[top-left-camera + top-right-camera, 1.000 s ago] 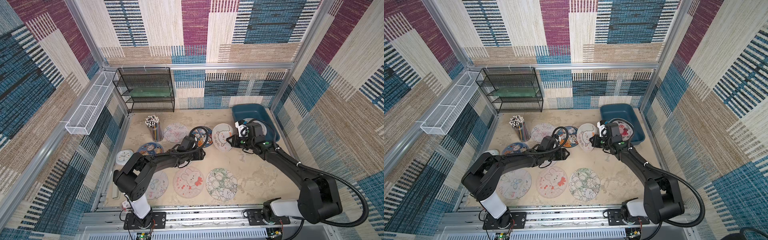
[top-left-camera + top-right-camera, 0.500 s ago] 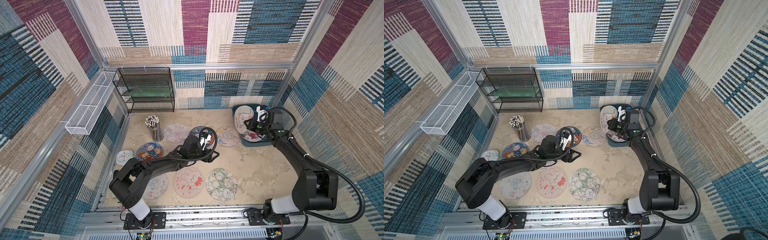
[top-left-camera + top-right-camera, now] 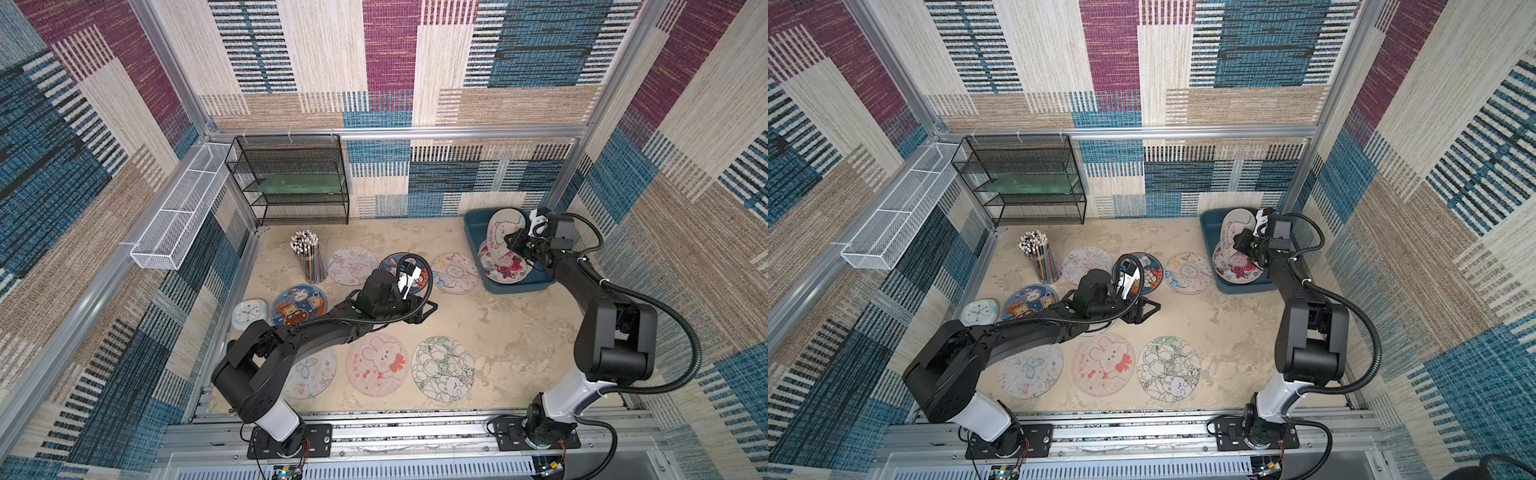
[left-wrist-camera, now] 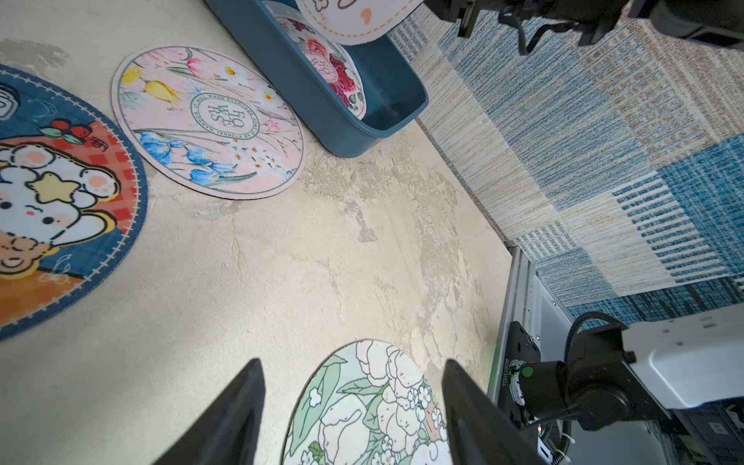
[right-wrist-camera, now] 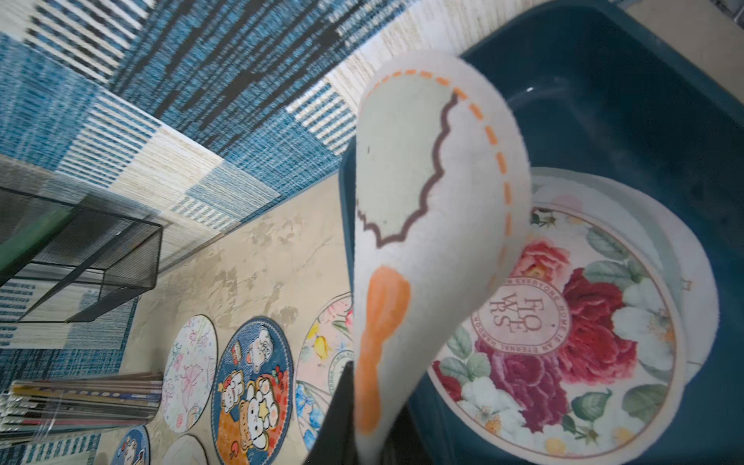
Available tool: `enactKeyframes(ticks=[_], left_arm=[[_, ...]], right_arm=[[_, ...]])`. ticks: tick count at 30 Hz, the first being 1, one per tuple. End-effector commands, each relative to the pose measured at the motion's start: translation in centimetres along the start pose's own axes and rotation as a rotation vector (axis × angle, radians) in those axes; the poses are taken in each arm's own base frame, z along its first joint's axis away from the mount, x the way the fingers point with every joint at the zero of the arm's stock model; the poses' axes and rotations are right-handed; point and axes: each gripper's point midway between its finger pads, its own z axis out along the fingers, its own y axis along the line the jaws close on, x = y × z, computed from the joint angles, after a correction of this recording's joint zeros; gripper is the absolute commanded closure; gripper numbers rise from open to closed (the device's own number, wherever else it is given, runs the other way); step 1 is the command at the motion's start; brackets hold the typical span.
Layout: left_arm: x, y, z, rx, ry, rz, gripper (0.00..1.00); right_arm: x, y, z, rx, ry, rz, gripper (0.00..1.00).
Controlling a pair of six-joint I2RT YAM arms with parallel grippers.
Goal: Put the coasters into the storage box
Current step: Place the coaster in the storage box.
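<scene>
Coasters, partly stowed; one in transit over storage box (image 3: 478, 232).

Right gripper (image 3: 513, 243) pinched on the edge of a pale cartoon coaster (image 3: 504, 229), held on edge above the box, where a rose-printed coaster (image 5: 563, 342) already lies flat. Left gripper (image 4: 352, 406) empty, jaws spread, hovering low over bare tabletop (image 3: 498, 316) beside the green floral coaster (image 3: 442, 368). Other coasters lie flat on the table, among them a pastel flower coaster (image 3: 455, 272) just beside the box and a dark blue coaster (image 3: 293, 303) near the clock (image 3: 249, 313). Handling, judged: light, thin, limp; the held one curls under its own weight. Best taken by the rim, since a flat face offers no purchase. Not fragile.
</scene>
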Motion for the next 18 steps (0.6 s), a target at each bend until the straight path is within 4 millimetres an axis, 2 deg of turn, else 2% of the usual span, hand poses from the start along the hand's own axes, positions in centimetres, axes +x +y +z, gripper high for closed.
enactKeyframes(ticks=[1,6,12,16,18], left_arm=[[-0.5,-0.2,0.0,0.006,-0.016,0.033,0.31],[-0.3,0.0,0.1,0.003,-0.012,0.027,0.32],[0.1,0.2,0.1,-0.005,-0.001,0.025,0.32],[0.2,0.3,0.2,-0.006,-0.002,0.024,0.32],[0.2,0.4,0.2,-0.007,0.000,0.024,0.32]], right_arm=[[-0.1,-0.7,1.7,-0.002,0.011,-0.015,0.87],[1.4,-4.0,4.0,0.088,0.053,0.022,0.86],[2.9,-8.3,5.1,0.231,0.081,0.054,0.85],[3.7,-10.2,5.3,0.316,0.095,0.054,0.71],[3.9,-11.0,5.1,0.356,0.097,0.053,0.59]])
